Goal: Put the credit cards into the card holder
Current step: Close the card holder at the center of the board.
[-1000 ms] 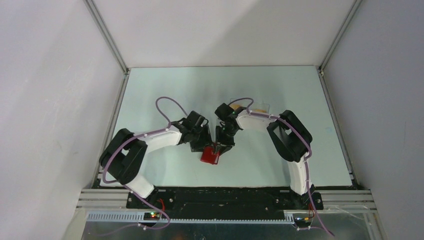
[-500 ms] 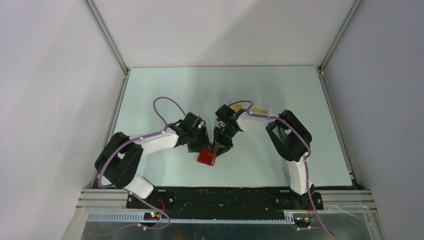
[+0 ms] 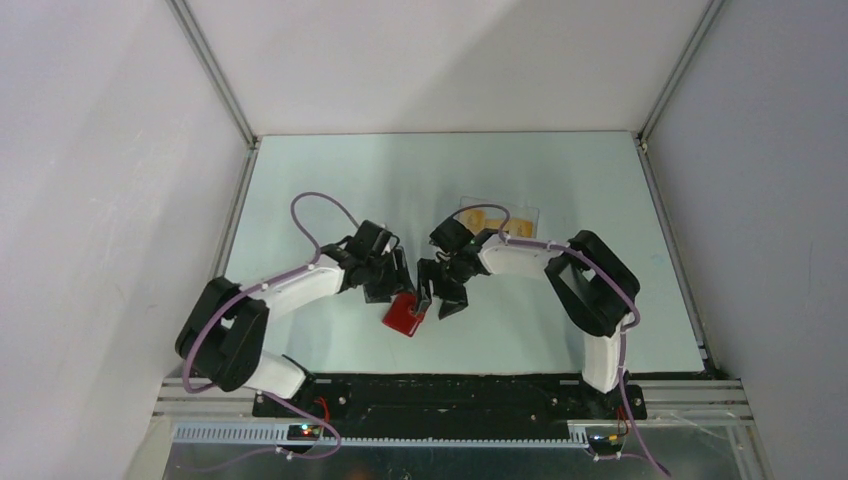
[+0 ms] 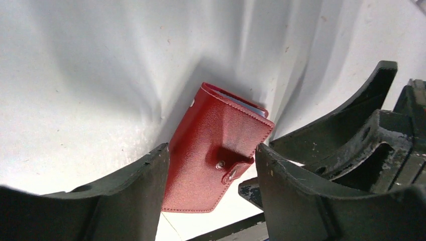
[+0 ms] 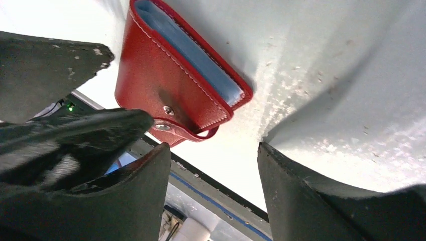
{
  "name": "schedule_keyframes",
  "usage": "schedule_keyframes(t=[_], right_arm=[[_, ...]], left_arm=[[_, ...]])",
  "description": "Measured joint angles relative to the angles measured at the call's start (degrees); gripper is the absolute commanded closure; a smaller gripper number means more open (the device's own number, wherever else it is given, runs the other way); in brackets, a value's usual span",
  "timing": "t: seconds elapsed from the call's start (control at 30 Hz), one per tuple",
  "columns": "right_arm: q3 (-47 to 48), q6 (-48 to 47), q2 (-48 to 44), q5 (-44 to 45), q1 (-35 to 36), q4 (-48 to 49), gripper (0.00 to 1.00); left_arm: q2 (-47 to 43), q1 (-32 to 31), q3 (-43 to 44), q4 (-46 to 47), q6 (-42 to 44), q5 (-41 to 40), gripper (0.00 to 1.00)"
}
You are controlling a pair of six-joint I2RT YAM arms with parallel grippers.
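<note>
on pale table point(image 3: 330, 170), red card holder point(image 4: 201, 165) between parted left tool point(image 4: 212, 149), right tool point(image 5: 213, 149) parted beside

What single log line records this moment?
card holder: tab unsnapped | left pincer: open, astride it | right pincer: open, beside it

Pale table point(image 3: 300, 190) bears red card holder point(image 3: 405, 317) and clear box point(image 3: 533, 213).
</note>
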Motion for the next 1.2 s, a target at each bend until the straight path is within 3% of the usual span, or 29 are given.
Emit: schedule_keyframes(t=[0.33,0.47,0.8,0.97,1.2], right_arm=[[-7.15,3.17,-3.48,-3.89,-2.97,7.23,0.29],[-10.23,6.4,-3.69,-7.5,-3.87,13.31,0.26],[-15.67,13.9,-2.32,-12.61,-4.04,26.03,0.46],[-15.87,14.84,-1.42,-13.25,-4.22,28.17,0.48],[-16.15,15.17,-1.09,-14.19,-5.66,28.55,0.5]], left_arm=[[-2.71,4.0,-1.95,0.02,0.79,1.46,0.33],[-3.08,4.02,-2.36,-1.6,1.84,0.33,0.38],[-0.11,4.39,-3.04,-1.46,1.92,3.96,0.54],[-0.02,4.5,-5.51,0.96,-1.27,7.34,0.63],[-1.2,3.43,-7.89,4.07,-5.6,8.57,0.65]])
